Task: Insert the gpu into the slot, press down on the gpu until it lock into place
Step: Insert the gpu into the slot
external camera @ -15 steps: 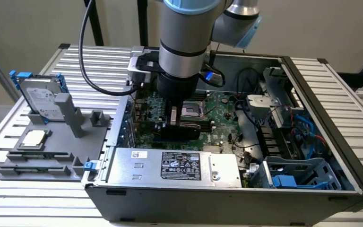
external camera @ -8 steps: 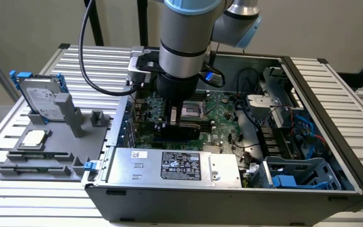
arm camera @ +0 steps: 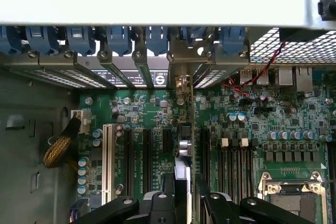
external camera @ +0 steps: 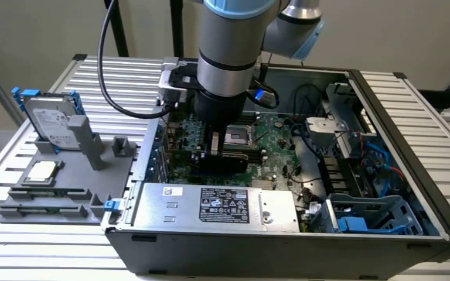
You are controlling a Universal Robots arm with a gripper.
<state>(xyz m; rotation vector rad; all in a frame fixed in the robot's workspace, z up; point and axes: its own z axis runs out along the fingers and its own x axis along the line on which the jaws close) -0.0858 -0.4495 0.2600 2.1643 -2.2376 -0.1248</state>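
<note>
gpu (external camera: 227, 164) shows in the exterior view as a thin black card standing on edge low inside the open computer case (external camera: 287, 252), over the green motherboard (external camera: 276, 140) and behind the grey metal box (external camera: 217, 205) with the white label. The gripper (external camera: 225, 153) reaches straight down from the arm onto its upper edge. From here I cannot tell whether the card is fully seated.

In the wrist view, the gpu (arm camera: 182, 145) is seen edge-on as a narrow dark strip running from between the fingers (arm camera: 169, 187) up to its metal bracket (arm camera: 181, 72) at the case's rear openings. The gripper (arm camera: 184, 192) appears clamped on the card, one finger on each face. The slot lies hidden beneath the card, between the black connector strips on either side.

To do this step well, I judge the card must stay upright and square to the board, with the push going straight down and spread evenly along its length, so neither end tips or rides up. The bracket should sit in line with its opening.
</note>
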